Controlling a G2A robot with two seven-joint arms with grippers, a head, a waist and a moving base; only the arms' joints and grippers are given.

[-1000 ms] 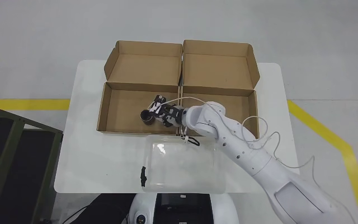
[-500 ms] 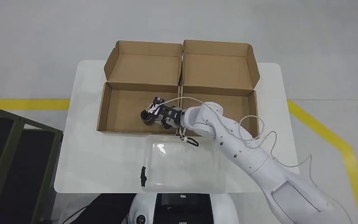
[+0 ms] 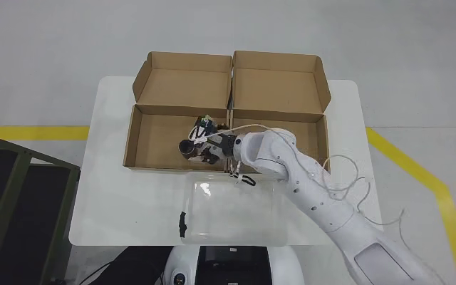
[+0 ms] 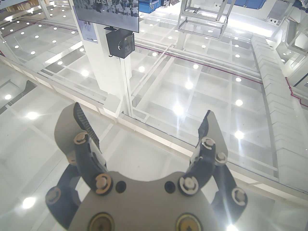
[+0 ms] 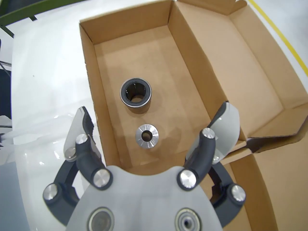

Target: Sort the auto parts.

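My right gripper (image 5: 154, 111) hangs open over the near end of the left cardboard box (image 5: 149, 54), with nothing between its fingers. Below it on the box floor stand a black ring-shaped bushing (image 5: 136, 94) and, closer to the gripper, a small silver cone-faced part (image 5: 146, 136). From above, the right gripper (image 3: 202, 140) is above the left box (image 3: 142, 146), right beside the black bushing (image 3: 187, 147). My left gripper (image 4: 142, 109) is open, holds nothing, and points up at a ceiling.
A second open cardboard box (image 3: 313, 135) adjoins the first on the right, both with raised lids at the back. A clear plastic bin (image 3: 235, 210) sits on the white table (image 3: 107, 185) near its front edge, with a small black piece (image 3: 182, 224) at its left rim.
The right gripper has shifted slightly toward the far side of the left box, and the arm behind it has swung a little. The black bushing has stayed in place.
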